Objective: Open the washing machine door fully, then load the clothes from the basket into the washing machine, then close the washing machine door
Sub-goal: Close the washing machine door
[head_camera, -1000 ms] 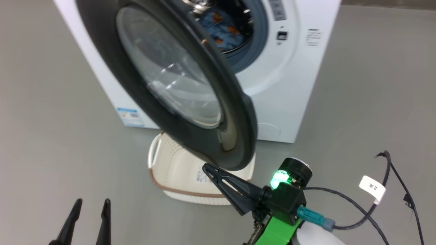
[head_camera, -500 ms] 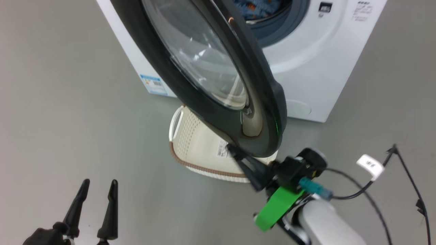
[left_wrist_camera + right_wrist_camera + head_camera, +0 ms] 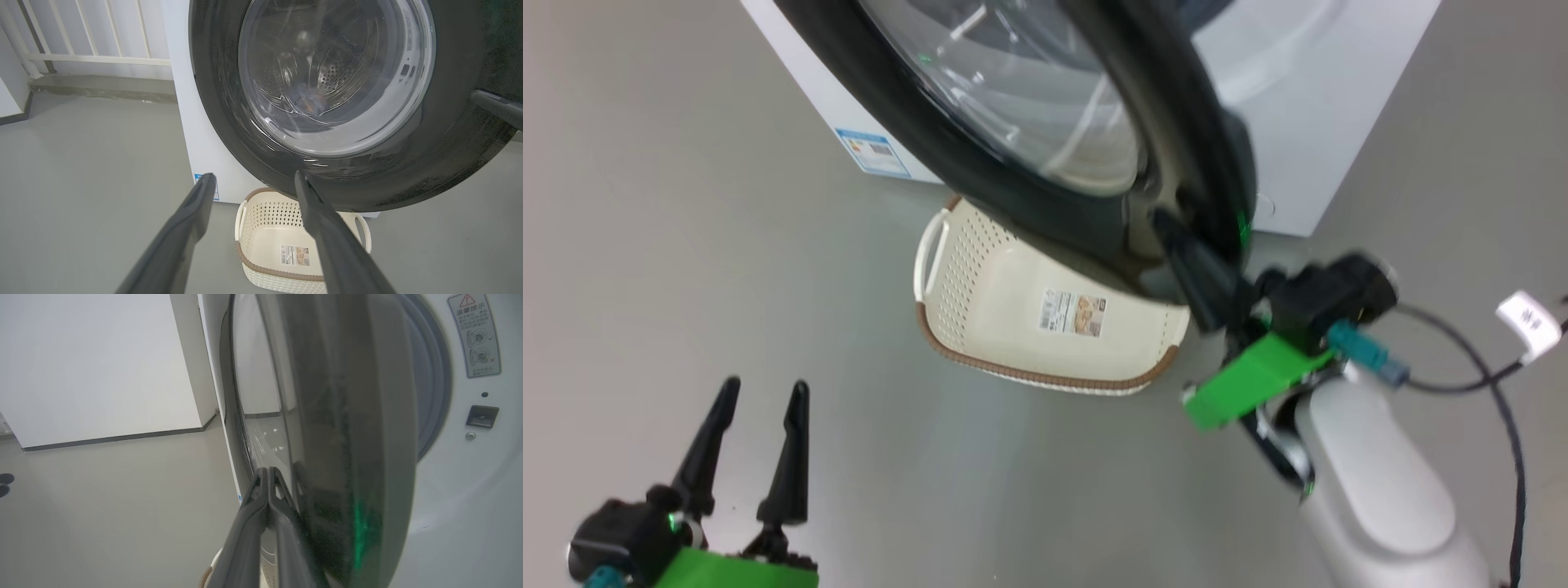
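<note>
At the lower rim of the door (image 3: pixel 1045 204), which stands swung out from the washing machine (image 3: pixel 1339 122), we hold our right gripper (image 3: pixel 1165 222) with its fingers pressed together on nothing. Under the door sits the basket (image 3: pixel 1029 374). Well left of the door, our left gripper (image 3: pixel 765 388) hangs with its fingers spread wide.

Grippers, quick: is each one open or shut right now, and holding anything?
Left gripper: open, holding nothing.
Right gripper: shut, fingers together, holding nothing; tips at the washing machine door rim.
</note>
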